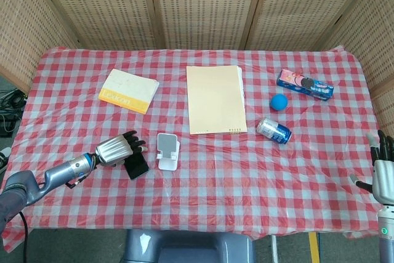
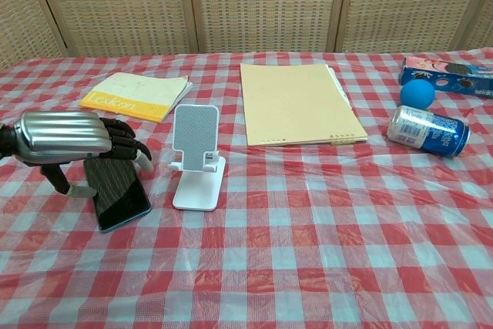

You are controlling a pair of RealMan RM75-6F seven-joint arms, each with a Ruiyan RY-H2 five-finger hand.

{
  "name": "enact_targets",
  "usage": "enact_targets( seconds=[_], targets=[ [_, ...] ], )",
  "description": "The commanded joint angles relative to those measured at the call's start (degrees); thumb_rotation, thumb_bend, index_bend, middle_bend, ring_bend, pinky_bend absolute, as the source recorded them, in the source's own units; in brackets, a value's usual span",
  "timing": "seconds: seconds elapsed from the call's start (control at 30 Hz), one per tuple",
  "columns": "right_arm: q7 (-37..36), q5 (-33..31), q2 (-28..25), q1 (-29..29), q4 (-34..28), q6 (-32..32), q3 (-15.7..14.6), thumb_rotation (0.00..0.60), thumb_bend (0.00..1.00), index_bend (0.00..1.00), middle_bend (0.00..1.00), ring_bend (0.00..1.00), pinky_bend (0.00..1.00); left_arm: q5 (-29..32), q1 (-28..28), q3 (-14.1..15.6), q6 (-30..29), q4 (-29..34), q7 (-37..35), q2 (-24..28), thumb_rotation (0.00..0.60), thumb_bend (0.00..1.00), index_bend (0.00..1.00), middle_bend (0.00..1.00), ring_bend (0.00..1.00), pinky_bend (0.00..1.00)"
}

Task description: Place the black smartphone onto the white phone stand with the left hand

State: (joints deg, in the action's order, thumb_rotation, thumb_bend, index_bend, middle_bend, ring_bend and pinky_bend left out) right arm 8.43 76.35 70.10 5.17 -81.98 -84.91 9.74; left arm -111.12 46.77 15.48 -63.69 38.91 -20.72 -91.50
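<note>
The black smartphone [image 1: 138,167] [image 2: 122,194] lies flat on the checked cloth, just left of the white phone stand [image 1: 167,151] [image 2: 194,159], which stands upright with nothing on it. My left hand [image 1: 117,150] [image 2: 65,138] is low over the phone's far end. Its fingers [image 2: 127,146] curl down onto that end, and the thumb reaches down on the phone's left side. No firm grip shows. My right hand [image 1: 383,173] is at the table's right edge, fingers spread and holding nothing; it appears only in the head view.
A yellow-and-white book [image 1: 128,90] [image 2: 135,95] lies behind the left hand. A tan folder [image 1: 215,98] [image 2: 296,102] lies mid-table. At right are a drink can on its side [image 1: 273,130] [image 2: 427,131], a blue ball [image 1: 279,102] [image 2: 417,92] and a blue snack box [image 1: 305,84] [image 2: 447,75].
</note>
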Motion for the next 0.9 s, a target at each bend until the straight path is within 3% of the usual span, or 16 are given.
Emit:
enact_targets(
  seconds=[0.03, 0.9],
  targets=[
    [0.0, 0.0, -0.1, 0.0, 0.0, 0.0, 0.0, 0.600, 0.00, 0.04, 0.00, 0.00, 0.00, 0.3, 0.2, 0.3, 0.5, 0.5, 0.2, 0.1, 0.600, 0.27, 0.19, 0.18, 0.22, 0.14],
    [0.2, -0.3, -0.1, -0.1, -0.2, -0.2, 0.0, 0.600, 0.00, 0.04, 0.00, 0.00, 0.00, 0.9, 1.6, 1.8, 1.3, 2.5, 1.6, 1.1, 0.600, 0.27, 0.19, 0.18, 0.22, 0.15]
  ],
)
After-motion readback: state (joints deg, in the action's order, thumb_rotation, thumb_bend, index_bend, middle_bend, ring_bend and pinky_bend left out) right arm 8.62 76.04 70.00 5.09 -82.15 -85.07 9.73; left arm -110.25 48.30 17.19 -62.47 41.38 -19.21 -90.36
